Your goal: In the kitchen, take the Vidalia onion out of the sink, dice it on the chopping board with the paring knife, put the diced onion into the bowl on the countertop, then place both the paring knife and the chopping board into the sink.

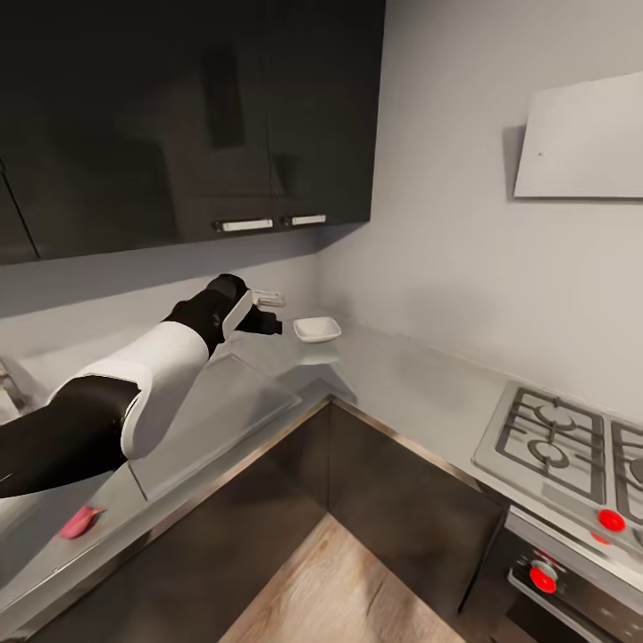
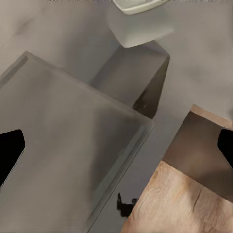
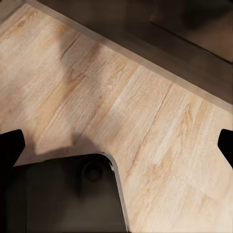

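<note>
The white squarish bowl (image 1: 317,329) stands on the grey countertop (image 1: 402,375) in the corner by the wall; its rim (image 2: 138,6) also shows in the left wrist view. My left gripper (image 1: 265,313) hovers just left of the bowl, open and holding nothing (image 2: 116,148). A flat rectangular slab (image 1: 214,420) (image 2: 63,150) lies below it, grey in these views; I cannot tell whether it is the chopping board. A small pinkish-red piece (image 1: 80,521) lies at the counter's front edge, perhaps the onion. My right gripper (image 3: 116,145) hangs open over the wooden floor. Knife and sink are out of view.
Dark wall cabinets (image 1: 179,116) hang over the counter. A gas hob (image 1: 563,446) with red knobs sits at the right, under a white hood (image 1: 585,138). Dark base cabinets (image 1: 393,509) meet in an inner corner above the wooden floor (image 1: 339,589).
</note>
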Robot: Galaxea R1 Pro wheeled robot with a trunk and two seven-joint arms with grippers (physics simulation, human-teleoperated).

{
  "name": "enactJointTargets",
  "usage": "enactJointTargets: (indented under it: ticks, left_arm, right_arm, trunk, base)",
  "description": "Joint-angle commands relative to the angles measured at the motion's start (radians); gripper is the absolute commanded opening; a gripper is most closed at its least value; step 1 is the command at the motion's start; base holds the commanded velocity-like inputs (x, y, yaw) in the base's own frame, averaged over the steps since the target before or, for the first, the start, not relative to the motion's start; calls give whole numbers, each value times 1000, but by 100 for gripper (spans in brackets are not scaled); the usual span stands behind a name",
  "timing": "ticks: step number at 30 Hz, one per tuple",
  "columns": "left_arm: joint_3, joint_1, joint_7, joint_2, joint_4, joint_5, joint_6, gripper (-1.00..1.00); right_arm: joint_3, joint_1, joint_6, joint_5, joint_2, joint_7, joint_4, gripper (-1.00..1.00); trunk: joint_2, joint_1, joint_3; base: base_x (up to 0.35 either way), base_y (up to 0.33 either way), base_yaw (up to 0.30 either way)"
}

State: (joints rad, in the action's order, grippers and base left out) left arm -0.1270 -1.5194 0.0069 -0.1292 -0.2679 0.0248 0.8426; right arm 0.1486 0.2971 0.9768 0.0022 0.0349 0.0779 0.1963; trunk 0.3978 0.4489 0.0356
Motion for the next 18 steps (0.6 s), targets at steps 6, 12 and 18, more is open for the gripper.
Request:
enactJointTargets:
  ticks: [6, 12, 18]
  left_arm:
    - [-6, 0, 1, 3, -1, 3, 3, 100]
    - [-8, 2, 1, 3, -2, 3, 3, 100]
    - [-8, 4, 1, 3, -2, 3, 3, 100]
  right_arm:
    - [-1, 0, 0, 1, 0, 5, 2, 100]
    - [-1, 0, 0, 2, 0, 5, 2, 100]
    - [0, 0, 0, 1, 0, 5, 2, 100]
  trunk:
    - [2, 1, 11]
    - [2, 1, 14]
    - [2, 1, 14]
  base:
    - [289, 68, 0]
    - [258, 106, 0]
    - [69, 14, 0]
